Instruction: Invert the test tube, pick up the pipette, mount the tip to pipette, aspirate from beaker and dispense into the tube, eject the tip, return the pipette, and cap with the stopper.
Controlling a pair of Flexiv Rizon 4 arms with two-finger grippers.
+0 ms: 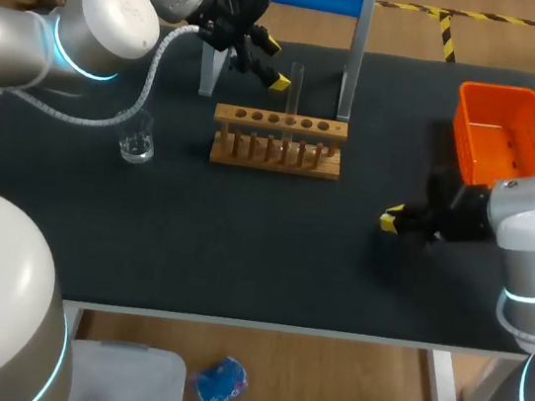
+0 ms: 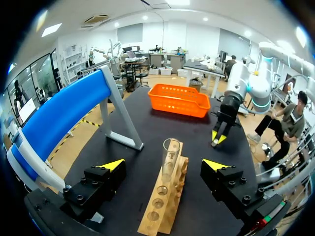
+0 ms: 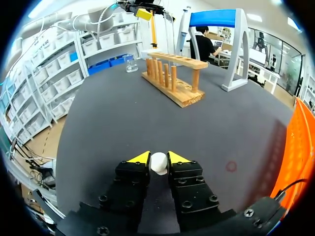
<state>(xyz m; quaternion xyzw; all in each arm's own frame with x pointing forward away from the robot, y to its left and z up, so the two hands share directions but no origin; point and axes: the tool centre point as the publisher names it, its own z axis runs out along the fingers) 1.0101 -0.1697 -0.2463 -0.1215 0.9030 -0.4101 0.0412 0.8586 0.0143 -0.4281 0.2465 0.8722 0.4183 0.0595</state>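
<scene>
Left claw [image 2: 163,165] flanks upright test tube [image 2: 171,153], mouth up, in rack [image 2: 170,212].

Text and numbers: none can be read on any thing on the surface [image 1: 241,247].
Red mark: one small red ring [image 3: 231,166] on the surface, on the right, near the orange basket [image 3: 295,157]; no letters in it.
Wooden rack [image 1: 278,142]: plain wood, no print.
Beaker [image 1: 135,147]: clear glass, no scale to read.
Test tube [image 2: 171,157]: clear glass, no marks to read.

Clear test tube [image 1: 295,90] upright in the rack [image 1: 275,158], glass beaker [image 1: 136,145] apart, white stopper [image 3: 158,164] pinched by right gripper [image 3: 158,158]
</scene>
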